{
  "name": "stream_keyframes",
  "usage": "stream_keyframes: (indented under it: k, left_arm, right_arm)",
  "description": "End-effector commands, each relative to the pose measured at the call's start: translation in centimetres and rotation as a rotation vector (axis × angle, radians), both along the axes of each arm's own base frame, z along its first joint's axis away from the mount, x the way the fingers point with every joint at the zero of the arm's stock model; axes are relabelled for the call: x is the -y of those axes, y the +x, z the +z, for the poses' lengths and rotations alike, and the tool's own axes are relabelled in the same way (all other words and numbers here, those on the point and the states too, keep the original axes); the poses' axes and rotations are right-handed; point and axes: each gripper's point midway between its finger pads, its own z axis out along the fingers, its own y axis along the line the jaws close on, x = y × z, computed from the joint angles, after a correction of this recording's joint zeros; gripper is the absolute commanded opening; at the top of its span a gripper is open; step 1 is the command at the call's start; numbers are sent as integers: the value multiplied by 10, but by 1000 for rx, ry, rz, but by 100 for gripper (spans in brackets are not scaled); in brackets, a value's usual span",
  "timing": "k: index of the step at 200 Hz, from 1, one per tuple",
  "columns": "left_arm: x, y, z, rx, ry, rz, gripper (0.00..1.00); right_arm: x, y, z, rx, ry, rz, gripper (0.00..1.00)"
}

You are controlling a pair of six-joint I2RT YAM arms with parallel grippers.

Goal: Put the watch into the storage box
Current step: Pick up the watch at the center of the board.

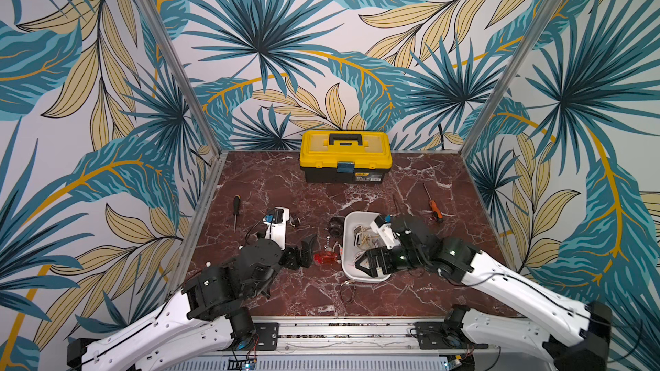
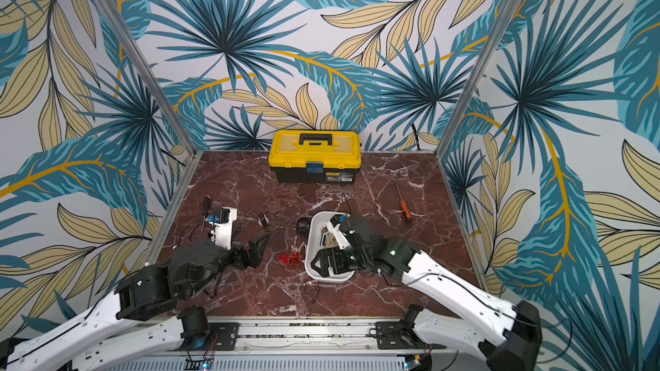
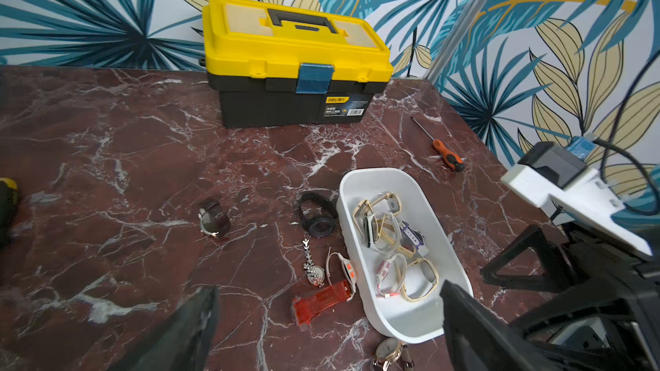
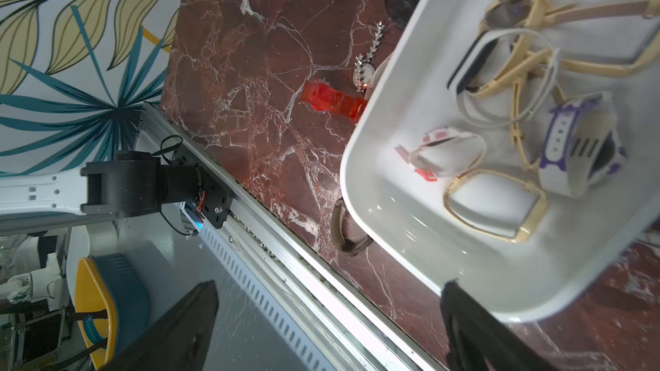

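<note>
The white storage box [image 1: 345,244] lies right of centre and holds several watches [image 4: 500,66]. A red translucent watch [image 1: 325,258] lies on the marble just left of it, with a silver leaf-band watch [image 3: 312,265] and a white one [image 3: 344,267] beside it. A black watch [image 3: 318,214] touches the box's far left corner. A brown-strap watch [image 3: 213,218] lies further left, and a gold one [image 3: 389,351] at the box's near end. My left gripper [image 1: 303,253] hangs open and empty just left of the red watch. My right gripper [image 1: 371,262] is open and empty over the box's near end.
A yellow-lidded black toolbox [image 1: 345,157] stands shut at the back wall. An orange screwdriver [image 1: 434,207] lies to the right of the box and a black one [image 1: 236,208] at the far left. The metal rail [image 1: 339,330] runs along the front edge.
</note>
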Motion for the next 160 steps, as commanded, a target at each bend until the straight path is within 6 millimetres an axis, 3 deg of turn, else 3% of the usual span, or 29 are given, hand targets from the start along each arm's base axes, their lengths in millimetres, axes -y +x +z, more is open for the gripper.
stream_keyframes:
  k: [1,21,42,69,99,130,160]
  left_arm:
    - [-13,-3,-26,-59,33,51,100]
    - [-17,-8,-33,-92,37,50,100]
    - [-19,-12,-42,-105,35,44,100]
    - [-17,-16,-49,-105,19,13,100]
    - [-17,-18,-48,-82,-5,-7,100]
    - [-21,-21,-44,-62,-21,-12,100]
    - [-26,-22,-48,-64,-8,-5,100]
  right_arm:
    - [-23,22,-7,27,-77,-16,95]
    - [-51,33,-10,-13,-21,-37,89]
    - [-87,32,-9,-62,77,14,86]
    - [-94,44,-6,-17,-49,124,87]
    - [-97,53,-18,-56,-162,284,87]
    - [-95,72,-27,-80,-166,333,87]
    - [-100,68,-36,-105,-197,460,86]
